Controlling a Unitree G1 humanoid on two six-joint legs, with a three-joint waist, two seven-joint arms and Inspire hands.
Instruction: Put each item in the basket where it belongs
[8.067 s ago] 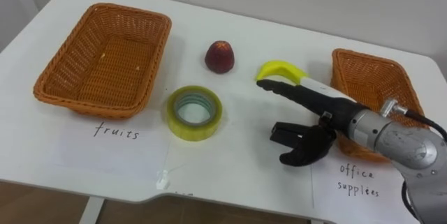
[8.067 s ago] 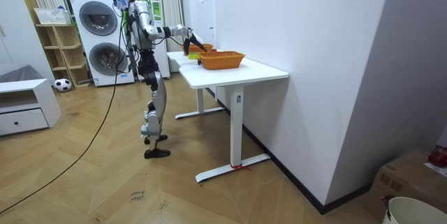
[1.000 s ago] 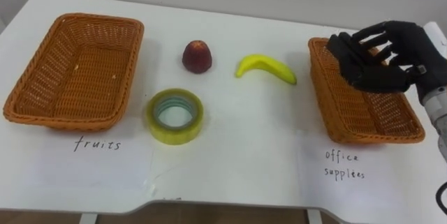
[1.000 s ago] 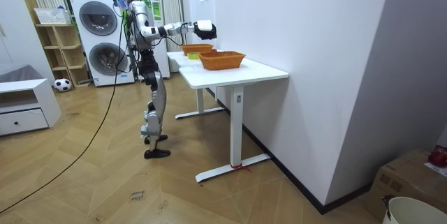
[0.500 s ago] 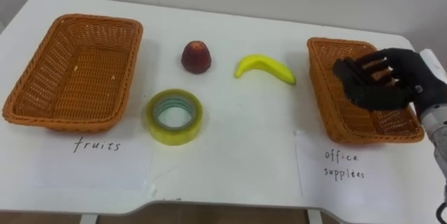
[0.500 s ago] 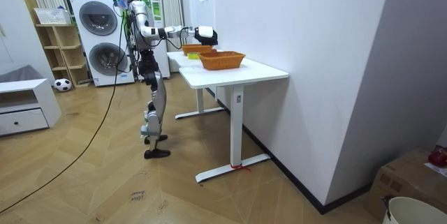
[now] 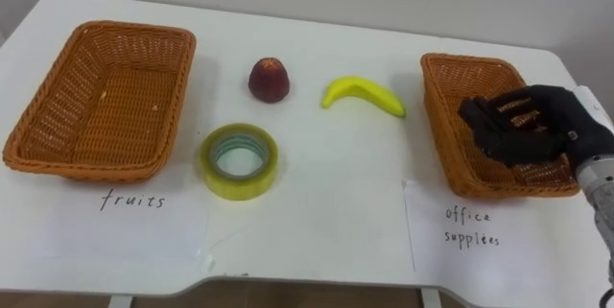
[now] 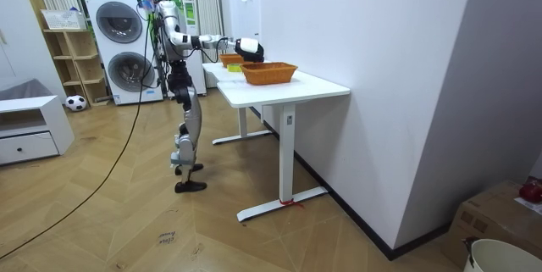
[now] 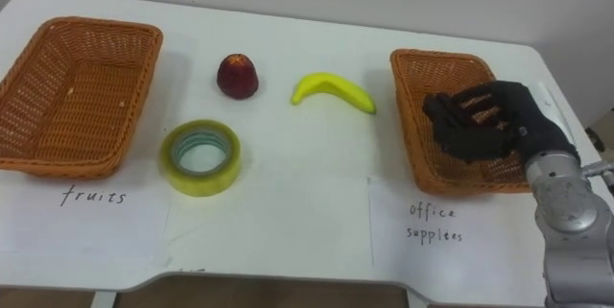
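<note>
On the white table point(image 7: 326, 202) lie a dark red apple point(image 7: 270, 79), a yellow banana point(image 7: 363, 94) and a roll of yellow tape point(image 7: 240, 160). A large wicker basket point(image 7: 58, 145) stands at the left with nothing in it. At the right stands a smaller wicker basket point(image 7: 436, 126). My right hand point(image 7: 523, 128) hovers over this smaller basket, fingers curled and nearly closed, holding nothing. It hides part of the basket's floor. The banana lies just left of that basket.
A hand-labelled paper sheet point(image 7: 144, 214) lies in front of each basket. The table's front edge runs close below them. In the room view the robot stands at the table's point(image 8: 288, 86) far end, with washing machines point(image 8: 118, 47) behind it.
My right hand has come down from above the small basket's far rim to just over its inside. Eight seconds ago it was low by the banana. The objects lie as before.
</note>
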